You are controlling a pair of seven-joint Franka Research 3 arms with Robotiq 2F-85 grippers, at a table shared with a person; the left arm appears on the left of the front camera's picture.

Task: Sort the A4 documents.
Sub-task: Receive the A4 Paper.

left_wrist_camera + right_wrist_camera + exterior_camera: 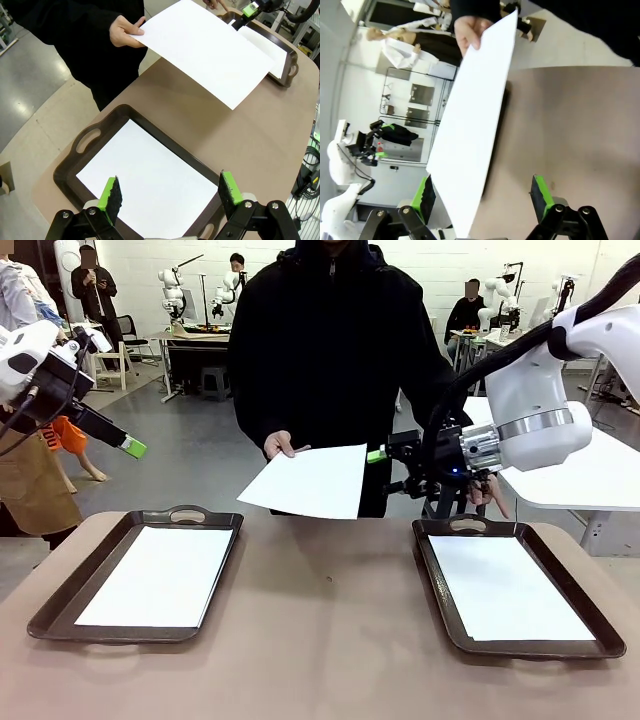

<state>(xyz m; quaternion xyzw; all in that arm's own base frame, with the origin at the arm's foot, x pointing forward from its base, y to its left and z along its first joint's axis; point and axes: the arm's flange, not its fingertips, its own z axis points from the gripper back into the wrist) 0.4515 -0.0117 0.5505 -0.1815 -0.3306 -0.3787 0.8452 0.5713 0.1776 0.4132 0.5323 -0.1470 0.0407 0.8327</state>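
While a person's hand [281, 446] holds one A4 sheet [309, 481] in the air above the worktop's [320, 630] far edge, its long axis runs left to right and its free end points at the right pincer [378, 455], released beside that edge. Two more sheets lie flat, long axes near to far: one [158, 574] in the left tray [60, 597], one [507, 586] in the right tray [440, 595]. The left pincer [133, 448] hangs released, high at far left.

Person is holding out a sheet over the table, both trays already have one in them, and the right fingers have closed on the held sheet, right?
Not quite: the right gripper is open, its fingers either side of the held sheet, as the right wrist view shows. The rest stands.
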